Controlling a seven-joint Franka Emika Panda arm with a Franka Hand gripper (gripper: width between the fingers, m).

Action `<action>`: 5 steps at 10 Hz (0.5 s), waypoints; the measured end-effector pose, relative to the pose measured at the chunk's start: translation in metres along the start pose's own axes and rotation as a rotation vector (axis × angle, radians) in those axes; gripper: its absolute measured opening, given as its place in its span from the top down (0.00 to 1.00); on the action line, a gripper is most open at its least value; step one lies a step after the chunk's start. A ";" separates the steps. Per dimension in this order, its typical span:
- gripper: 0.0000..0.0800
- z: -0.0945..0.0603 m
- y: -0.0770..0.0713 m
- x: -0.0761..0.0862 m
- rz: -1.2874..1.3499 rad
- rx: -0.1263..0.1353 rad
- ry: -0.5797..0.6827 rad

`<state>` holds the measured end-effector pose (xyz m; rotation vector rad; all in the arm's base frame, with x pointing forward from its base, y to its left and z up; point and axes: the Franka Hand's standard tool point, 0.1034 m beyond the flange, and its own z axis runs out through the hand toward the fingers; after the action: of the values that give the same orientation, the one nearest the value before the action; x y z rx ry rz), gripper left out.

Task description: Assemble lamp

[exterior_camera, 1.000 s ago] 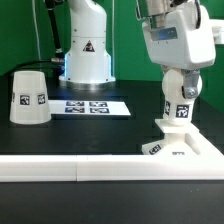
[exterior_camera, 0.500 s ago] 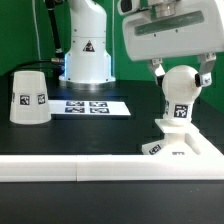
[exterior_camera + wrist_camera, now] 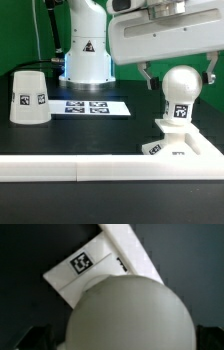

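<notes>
White plastic bulb (image 3: 181, 88) stands upright with its neck down in the raised middle of the flat square base (image 3: 186, 150), at the exterior view's right, just behind the long white rail (image 3: 70, 170) that runs along the front of the black table (image 3: 120, 130). The gripper (image 3: 179, 76) hangs directly over the bulb with its jaws spread wide. One of its fingers (image 3: 147, 78) is on each side of the round head, level with its upper half, and a visible gap is left on the left side, so nothing is gripped. A square tag on the bulb's neck faces the camera.

In the wrist view the bulb's dome (image 3: 125, 314) fills the foreground, with the base (image 3: 95, 266) and one of its tags beyond it.

Well apart, at the exterior view's left, the tapered shade (image 3: 30, 97) sits mouth-down on the table, and the marker board (image 3: 95, 106) lies flat between it and the base.
</notes>
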<state>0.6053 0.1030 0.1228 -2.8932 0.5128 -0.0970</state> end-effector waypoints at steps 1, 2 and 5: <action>0.13 0.001 -0.001 0.001 -0.117 -0.011 -0.004; 0.13 0.001 -0.001 0.001 -0.232 -0.019 -0.016; 0.13 0.002 0.001 0.001 -0.455 -0.024 -0.034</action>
<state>0.6066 0.1023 0.1205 -2.9708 -0.1583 -0.1078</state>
